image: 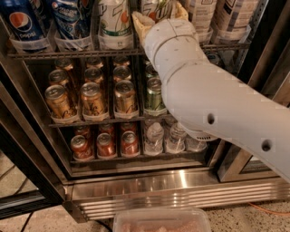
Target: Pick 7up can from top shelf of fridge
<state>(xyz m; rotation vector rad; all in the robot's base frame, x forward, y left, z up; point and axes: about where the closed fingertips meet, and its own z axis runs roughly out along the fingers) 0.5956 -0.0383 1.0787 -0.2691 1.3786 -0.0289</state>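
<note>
Cold racks of cans fill the fridge (pixel 136 190). Up at the top shelf (pixel 68 53) the gripper (pixel 159 12) stands wide, fingers (pixel 141 23) either side of the 7up can (pixel 156 5). A neighbour can (pixel 115 22) sits just left. I'd centre the can, reach in level, close gently and draw straight out.

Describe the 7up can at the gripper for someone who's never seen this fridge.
In the fridge, on the top shelf, past the blue Pepsi cans stand two white 7up cans. Yours is the right-hand 7up can, with the gripper at it; the left 7up can stands free.
</note>
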